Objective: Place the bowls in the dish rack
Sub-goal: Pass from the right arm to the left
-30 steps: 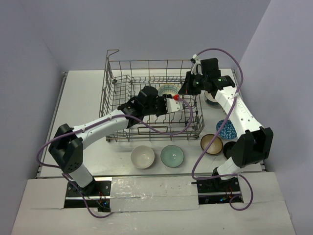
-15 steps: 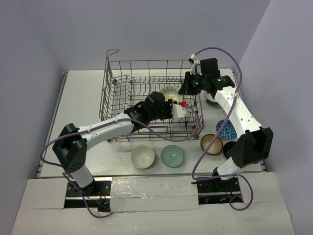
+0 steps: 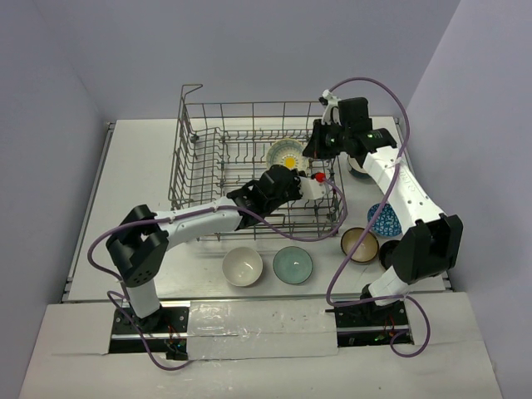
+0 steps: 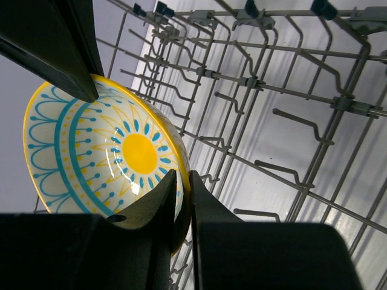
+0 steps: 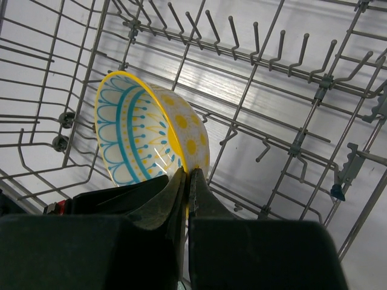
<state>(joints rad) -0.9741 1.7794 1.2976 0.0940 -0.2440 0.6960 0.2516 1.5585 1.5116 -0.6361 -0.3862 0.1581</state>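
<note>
The left gripper is pinching the rim of the yellow-and-teal bowl, with one finger inside the bowl and one outside. The right gripper is clamping the same rim further round. In the left wrist view it is showing as a dark wedge at the bowl's 11 o'clock.

The bowl is being held tilted over the dish rack, at about 2 o'clock from the rack's middle. It is close to the right-hand wire wall, and I cannot tell whether its lower edge is touching the floor wires. Rows of upright tines are running away from it toward 9 o'clock, and both arms are reaching in over the tall grid sides from above.

On the table, six more bowls are waiting outside the rack. The cream bowl and the pale green bowl are sitting just beside each other at the rack's 6 o'clock, near its front edge. The tan bowl is lying at 4 o'clock off the front corner. The blue patterned bowl is tilting up just beside the right arm.
</note>
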